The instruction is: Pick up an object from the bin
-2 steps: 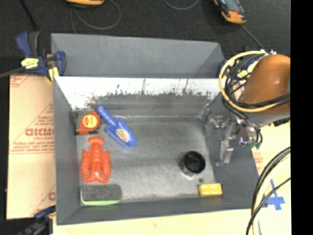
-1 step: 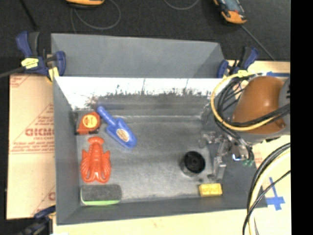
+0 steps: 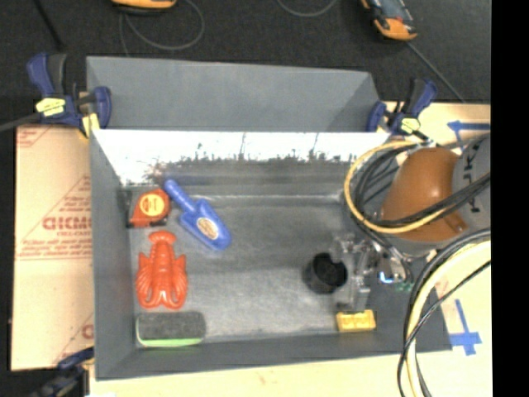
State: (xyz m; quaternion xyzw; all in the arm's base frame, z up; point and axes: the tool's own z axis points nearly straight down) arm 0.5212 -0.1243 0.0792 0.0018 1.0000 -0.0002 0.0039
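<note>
The thing nearest the gripper (image 3: 359, 288) is a small black round object (image 3: 324, 273), perhaps a cap or a little cup, lying just to the gripper's left and seemingly touching it or close to that; no object can be seen held in the gripper, and I cannot tell whether it is open or closed. The main risk is a miss: the black object sits beside the gripper rather than under it, so a straight descent would likely land on bare bin (image 3: 256, 296) floor or nudge the round piece so that it rolls or slides away. Its dark, rounded form also looks apt to slip out of a pinch that catches only its edge. Just below the gripper, nearly touching it, lies a small yellow block (image 3: 355, 321); a closing motion might trap that instead, or wedge both pieces together. Well away to the gripper's left are a red toy lobster (image 3: 161, 271), a blue scoop (image 3: 198, 219), an orange tape measure (image 3: 150, 208) and a green-edged sponge (image 3: 169, 329), too far off to interfere.
</note>
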